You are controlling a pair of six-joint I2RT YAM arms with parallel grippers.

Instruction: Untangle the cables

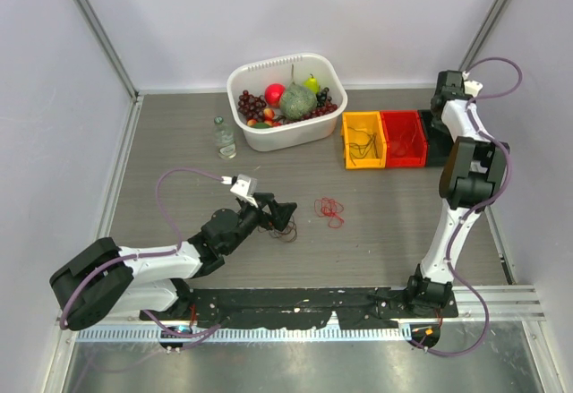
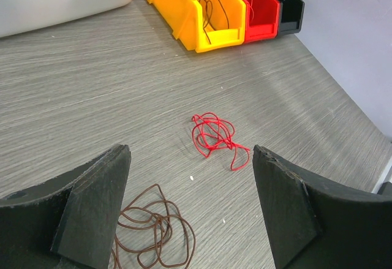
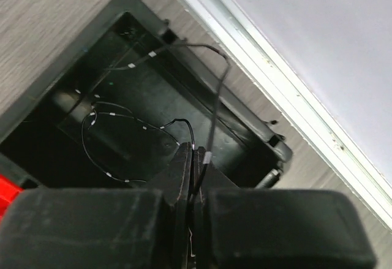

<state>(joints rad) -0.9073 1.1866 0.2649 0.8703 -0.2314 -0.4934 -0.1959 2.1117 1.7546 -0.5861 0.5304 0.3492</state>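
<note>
Jaws, left: spread wide, holding nothing, well above the surface [image 2: 92, 85]. Your red cable [image 2: 211, 135] lies loose just ahead, framed between the two fingers. The brown cable [image 2: 153, 226] sits beside the left finger, apart from the red. Judged reason: you are lined up to pick one of these two.

Jaws, right: pinched shut on the black cable [image 3: 211, 116], held over the black bin [image 3: 92, 42], with most of the strand looped inside it. This reads as a drop-off.

Yellow bin [image 2: 184, 18]: one thin dark cable inside.
Red bin [image 2: 260, 18]: a thin strand inside, colour hard to tell.

Outstanding, by your count: red and brown cables not yet binned.
</note>
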